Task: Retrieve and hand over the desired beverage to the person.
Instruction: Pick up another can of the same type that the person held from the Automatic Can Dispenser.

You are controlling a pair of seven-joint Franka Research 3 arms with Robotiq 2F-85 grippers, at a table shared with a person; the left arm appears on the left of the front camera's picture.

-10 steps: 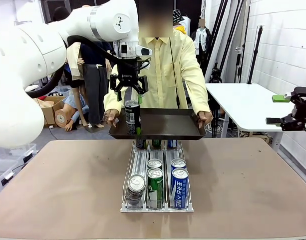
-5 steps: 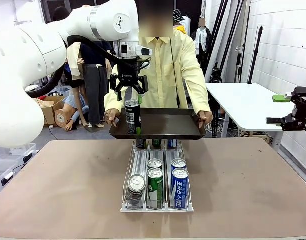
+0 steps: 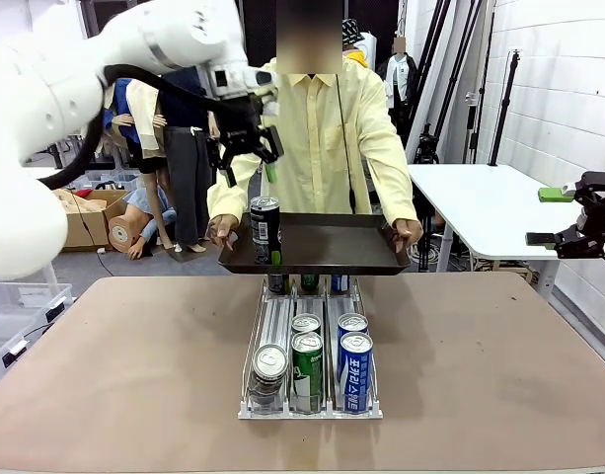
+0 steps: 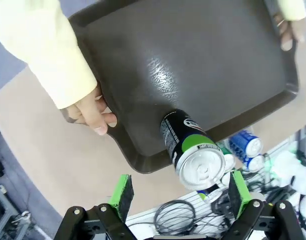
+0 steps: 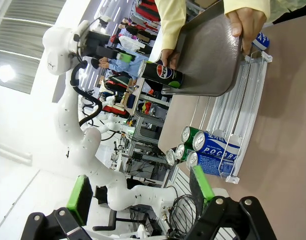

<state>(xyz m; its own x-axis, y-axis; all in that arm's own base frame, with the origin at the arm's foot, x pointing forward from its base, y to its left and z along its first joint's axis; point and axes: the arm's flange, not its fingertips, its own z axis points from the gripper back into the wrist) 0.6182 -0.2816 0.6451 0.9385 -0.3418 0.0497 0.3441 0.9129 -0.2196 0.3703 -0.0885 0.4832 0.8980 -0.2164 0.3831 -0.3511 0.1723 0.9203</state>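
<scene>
A black and green soda can (image 3: pixel 264 229) stands upright at the left end of a dark tray (image 3: pixel 332 247). The person (image 3: pixel 332 138) in a pale-yellow shirt holds that tray with both hands above the table's far edge. My left gripper (image 3: pixel 245 148) hovers open above the can and a little to its left, clear of it. Looking down the left wrist, the can (image 4: pixel 192 150) sits on the tray (image 4: pixel 192 60) between and beyond my open left gripper (image 4: pixel 180 192), near the person's hand (image 4: pixel 90 112). My right gripper (image 3: pixel 544 215) stays open and empty at the far right.
A wire rack (image 3: pixel 312 407) of green, blue and dark cans sits mid-table under the tray's front edge. A white table (image 3: pixel 480 202) stands beyond, at the right. The right wrist view shows the tray (image 5: pixel 212 55) and the rack's cans (image 5: pixel 202 145).
My left gripper has risen and tilted, and stays open. The can stays on the tray. The right arm has not moved.
</scene>
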